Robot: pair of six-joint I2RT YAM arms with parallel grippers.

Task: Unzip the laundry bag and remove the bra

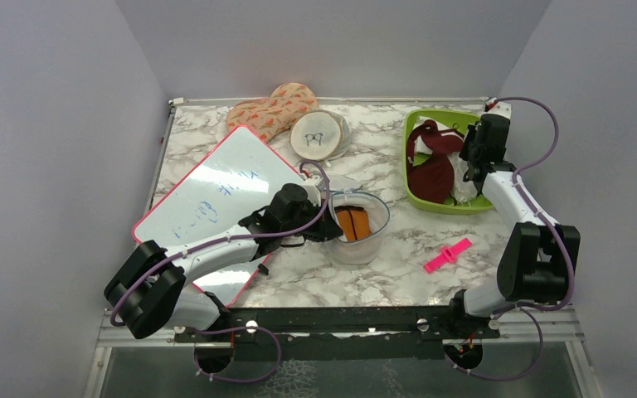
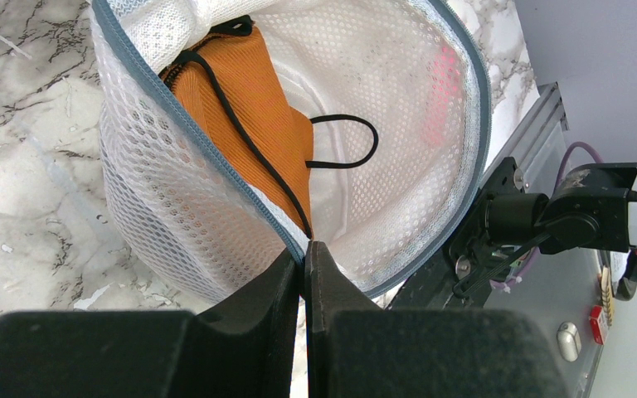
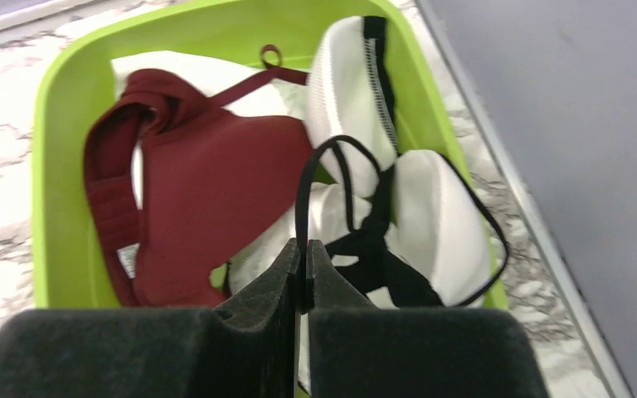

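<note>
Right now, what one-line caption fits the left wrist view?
Left gripper shut on the open laundry bag's rim, the orange bra lying inside.

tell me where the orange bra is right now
In the top view the bra lies inside the open laundry bag near the middle of the table, just right of the left gripper, which is shut on the bag's rim.

Dark red garment (image 1: 431, 176) lies in a green bin (image 1: 441, 206); pink clip (image 1: 447, 254) nearby.

Bright, even overhead light w/ soft shadows; R wrist view slightly blurred, top view sharp.
</note>
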